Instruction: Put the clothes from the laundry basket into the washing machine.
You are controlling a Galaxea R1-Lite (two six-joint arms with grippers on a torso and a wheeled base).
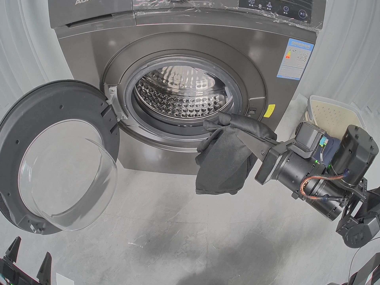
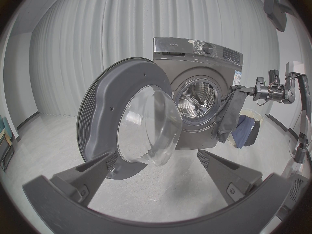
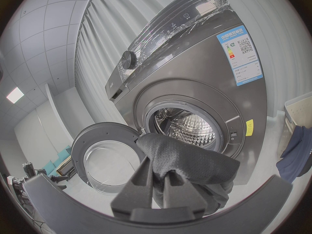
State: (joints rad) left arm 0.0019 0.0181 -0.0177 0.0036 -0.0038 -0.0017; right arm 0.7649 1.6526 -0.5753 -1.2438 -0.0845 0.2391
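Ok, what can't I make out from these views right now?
- Head view: what is left in the laundry basket, covered by the right arm.
- Right wrist view: that basket, cut by the edge.
- Head view: floor of the drum, behind the opening's lip and the black garment.
- Right wrist view: the garment's hanging end, behind the jaws.

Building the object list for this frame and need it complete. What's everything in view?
washing machine: 1, grey, centre, facing the robot
door: 1, dark grey with clear glass, swung open to the robot's left
drum: 1, silver, no clothes visible inside
black garment: 1, black, hanging in front of the opening's lower right edge
laundry basket: 1, white, on the floor right of the machine
blue garment: 1, navy, draped over the basket's rim
curtain: 1, white, behind the machine
right gripper: 1, black, shut on the black garment
left gripper: 1, black, open, low at the robot's left
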